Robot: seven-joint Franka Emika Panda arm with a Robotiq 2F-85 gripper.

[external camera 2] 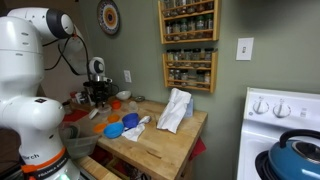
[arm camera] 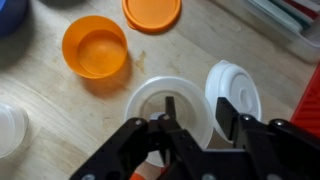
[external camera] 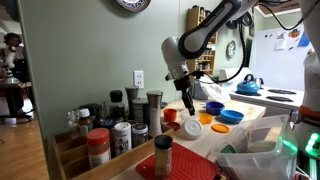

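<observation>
So the gripper [arm camera: 205, 120] is hanging low over the wooden table [external camera 2: 165, 145], close to the edge that runs along the wall, up in the corner by the outlet; you can spot it there in both exterior views [external camera: 187, 100] [external camera 2: 97, 98]. From the wrist view, it's parked right over a white cup [arm camera: 168, 112]. The fingers are spread apart: one finger [arm camera: 167, 108] hovers above the cup's mouth, the other sits outside the rim, above a white lid [arm camera: 230, 88] leaning against the cup. The gap between them looks a lot wider than the cup wall, so nothing's being pinched as far as I can see.

Around it there's an orange cup [arm camera: 95, 48], upright and empty, near the white one but not touching. An orange lid [arm camera: 152, 12] lies flat a bit further out.

In an exterior view there are a couple of blue bowls [external camera 2: 120, 126] toward the middle of the table and a crumpled white cloth [external camera 2: 175, 110] out by the opposite edge. A bunch of spice jars [external camera: 125, 120] crowd one edge in an exterior view.
</observation>
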